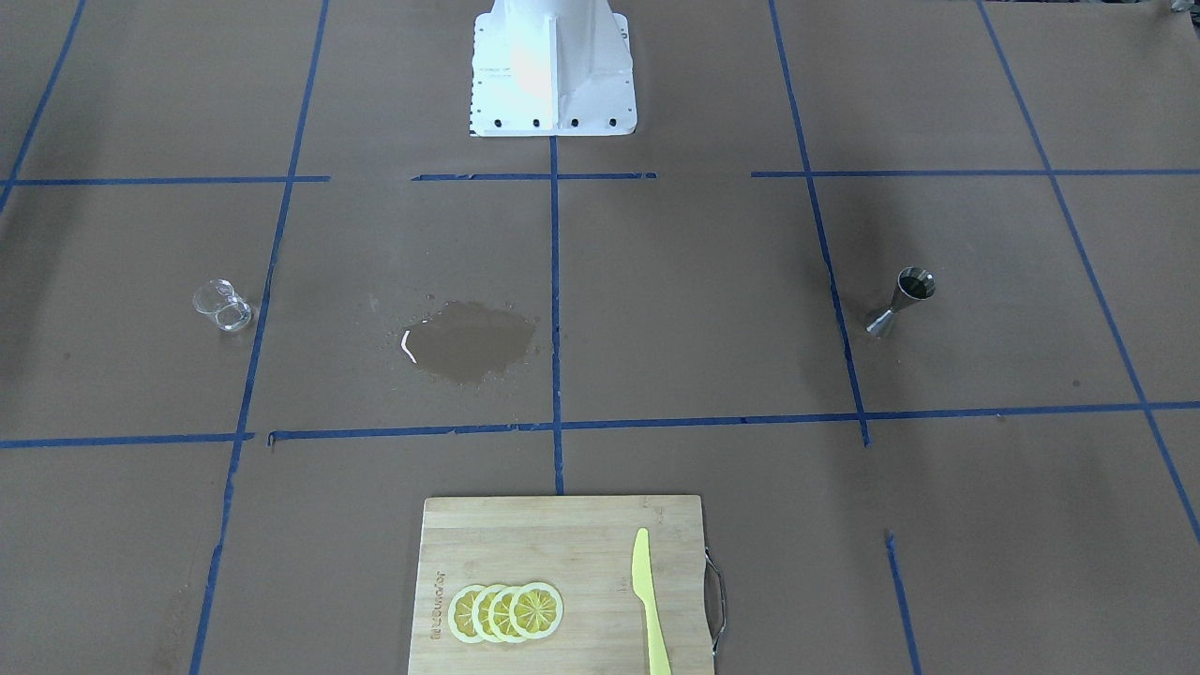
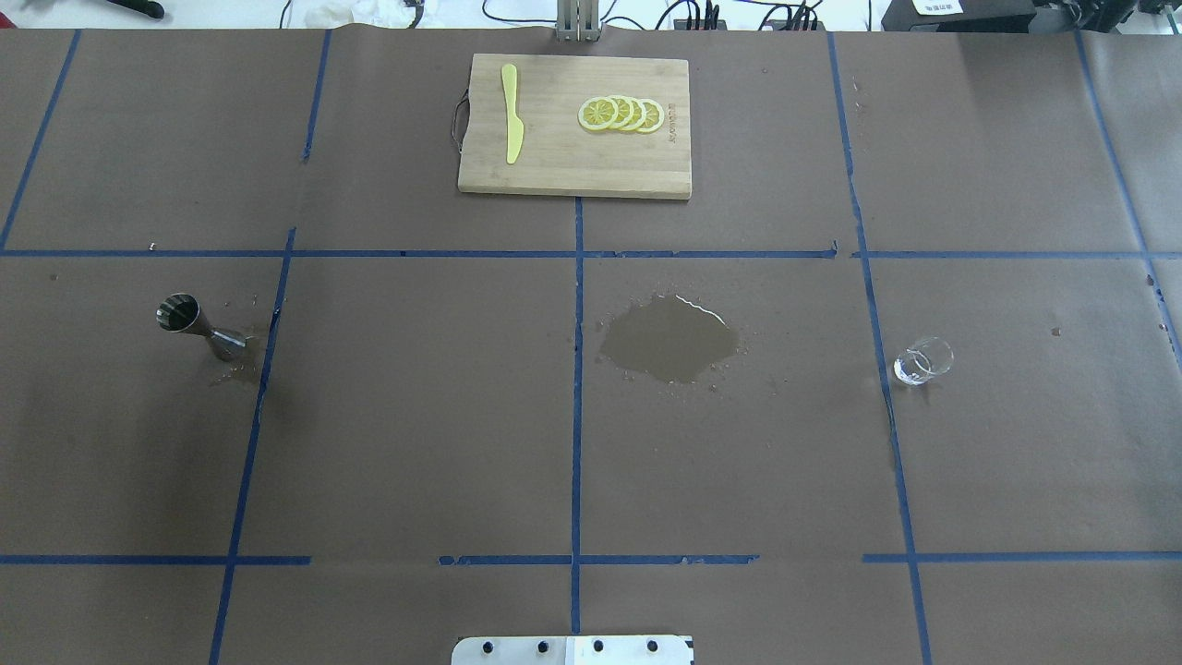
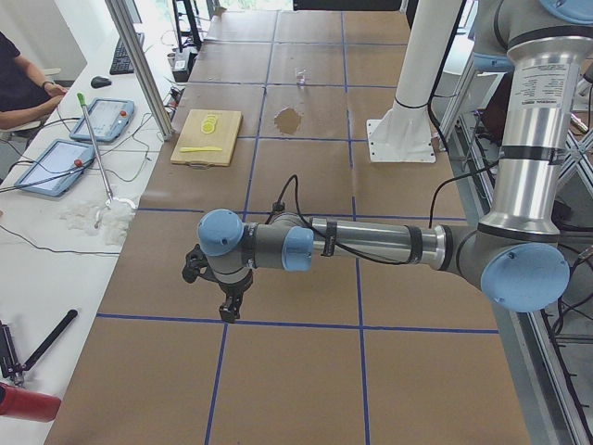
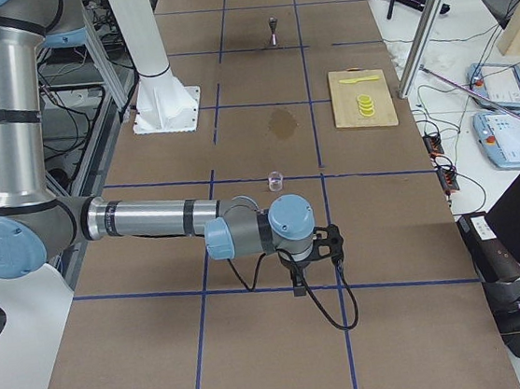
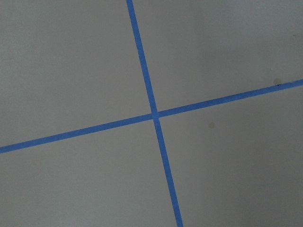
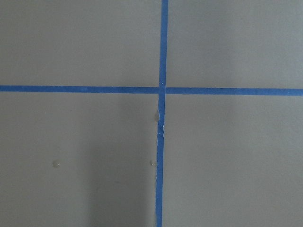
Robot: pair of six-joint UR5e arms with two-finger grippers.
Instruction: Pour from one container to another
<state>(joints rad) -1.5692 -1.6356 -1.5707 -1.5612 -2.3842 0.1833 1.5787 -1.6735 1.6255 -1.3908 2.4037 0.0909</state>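
The small clear glass cup (image 1: 223,306) (image 2: 922,360) stands on the brown paper on the robot's right side, also seen in the exterior right view (image 4: 276,181). Far off on the robot's left side stands the steel jigger (image 1: 904,300) (image 2: 199,328), upright, with a small wet patch at its base. My left gripper (image 3: 229,311) hangs over the table's left end, pointing down. My right gripper (image 4: 297,284) hangs over the right end, a little short of the cup. Whether either is open or shut I cannot tell. Both wrist views show only paper and blue tape.
A wet puddle (image 1: 469,339) (image 2: 669,339) lies between cup and jigger. A wooden cutting board (image 1: 562,534) at the far middle edge carries lemon slices (image 1: 506,611) and a yellow knife (image 1: 647,600). The white robot base (image 1: 553,70) is central. A seated person (image 3: 18,93) is beside the table.
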